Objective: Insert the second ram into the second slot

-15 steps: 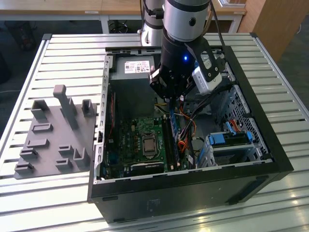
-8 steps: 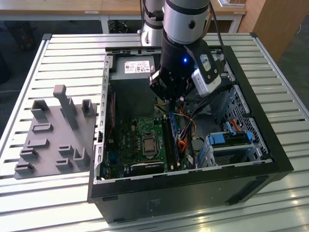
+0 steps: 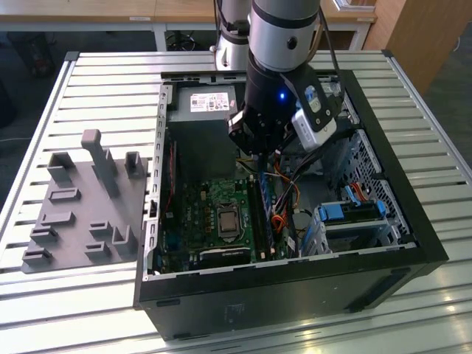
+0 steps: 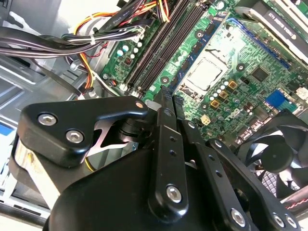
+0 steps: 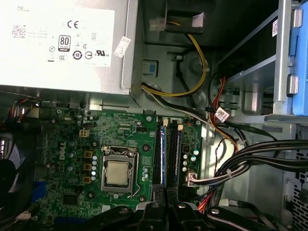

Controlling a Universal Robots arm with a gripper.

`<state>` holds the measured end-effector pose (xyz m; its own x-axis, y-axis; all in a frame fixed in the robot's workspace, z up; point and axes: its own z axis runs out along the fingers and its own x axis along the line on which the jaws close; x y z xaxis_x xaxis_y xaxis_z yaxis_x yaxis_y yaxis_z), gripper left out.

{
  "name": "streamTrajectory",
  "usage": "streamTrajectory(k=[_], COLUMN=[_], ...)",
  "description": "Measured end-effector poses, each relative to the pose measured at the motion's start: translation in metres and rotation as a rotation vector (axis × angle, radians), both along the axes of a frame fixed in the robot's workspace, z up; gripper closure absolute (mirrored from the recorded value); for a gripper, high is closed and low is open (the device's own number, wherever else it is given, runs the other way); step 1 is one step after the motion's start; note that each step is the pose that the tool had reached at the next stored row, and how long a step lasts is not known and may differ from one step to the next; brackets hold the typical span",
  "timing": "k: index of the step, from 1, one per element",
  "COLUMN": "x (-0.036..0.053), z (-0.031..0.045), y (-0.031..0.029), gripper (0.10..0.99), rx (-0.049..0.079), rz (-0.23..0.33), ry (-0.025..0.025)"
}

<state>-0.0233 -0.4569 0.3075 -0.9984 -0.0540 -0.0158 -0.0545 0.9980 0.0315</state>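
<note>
Fingers, slim black metal bars, sit nearly closed above long memory slots.

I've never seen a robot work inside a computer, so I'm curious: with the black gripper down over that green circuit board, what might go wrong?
The black gripper is right at the end of the long black memory slots; a slightly off push could land on the green circuit board instead and damage it. The bundle of black, orange and yellow cables lies close beside those slots, so the arm might snag it.
</note>
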Motion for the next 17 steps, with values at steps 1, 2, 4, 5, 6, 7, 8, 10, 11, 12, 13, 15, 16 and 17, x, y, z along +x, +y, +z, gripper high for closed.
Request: streamTrajectory(k=[1,2,4,5,6,7,8,10,11,12,13,15,16,17], x=[0.0,0.0,0.0,0.0,0.0,0.0,0.0,0.0,0.0,0.0,0.0,0.0,0.0,0.0], z=[-0.0006,-0.0012,-0.0023,-0.0028,-0.0034,-0.0039,-0.0045,-0.0056,-0.0061,-0.0066,-0.0071,-0.0081,-0.0086,-0.0091], y=[0.0,0.0,0.0,0.0,0.0,0.0,0.0,0.0,0.0,0.0,0.0,0.0,0.0,0.0], gripper=[0.957,0.957,0.957,0.957,0.957,0.957,0.957,0.957,0.957,0.957,0.957,0.957,0.957,0.957], rx=[0.0,0.0,0.0,0.0,0.0,0.0,0.0,0.0,0.0,0.0,0.0,0.0,0.0,0.0], rz=[0.0,0.0,0.0,0.0,0.0,0.0,0.0,0.0,0.0,0.0,0.0,0.0,0.0,0.0], ry=[0.0,0.0,0.0,0.0,0.0,0.0,0.0,0.0,0.0,0.0,0.0,0.0,0.0,0.0])
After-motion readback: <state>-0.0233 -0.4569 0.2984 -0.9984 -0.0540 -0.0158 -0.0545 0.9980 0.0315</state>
